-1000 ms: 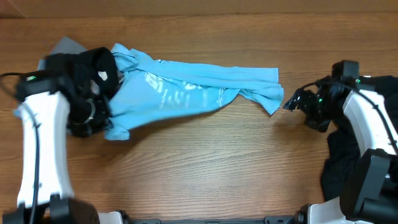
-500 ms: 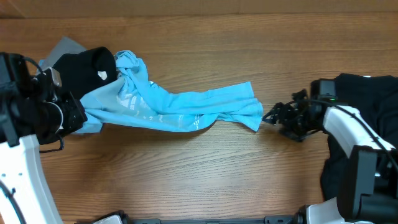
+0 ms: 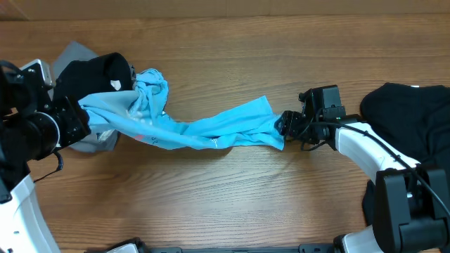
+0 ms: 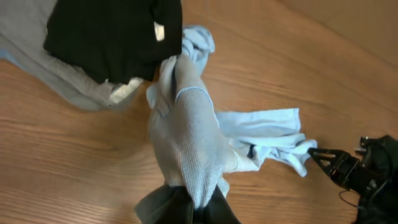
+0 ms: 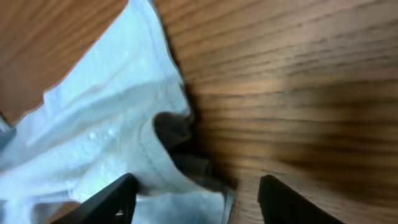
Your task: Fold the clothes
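Observation:
The light blue T-shirt (image 3: 211, 130) is bunched into a long band across the table's middle. My left gripper (image 3: 79, 118) is shut on its left end and holds it lifted; in the left wrist view the shirt (image 4: 189, 130) rises from the jaws (image 4: 194, 208). My right gripper (image 3: 285, 125) is open at the shirt's right end. In the right wrist view, the shirt's hem (image 5: 106, 124) lies between the spread fingers (image 5: 199, 199). A black shirt (image 3: 91, 74) lies on a grey shirt (image 3: 74, 53) at the far left.
Another black garment (image 3: 415, 112) lies heaped at the right edge, beside the right arm. The black shirt (image 4: 112, 31) and grey shirt (image 4: 50, 68) lie close behind the left gripper. Bare wooden table (image 3: 225, 197) lies in front.
My left gripper pulled the blue shirt's end to the left, drawing the shirt into a narrow band. My right gripper moved left and now straddles the shirt's right end.

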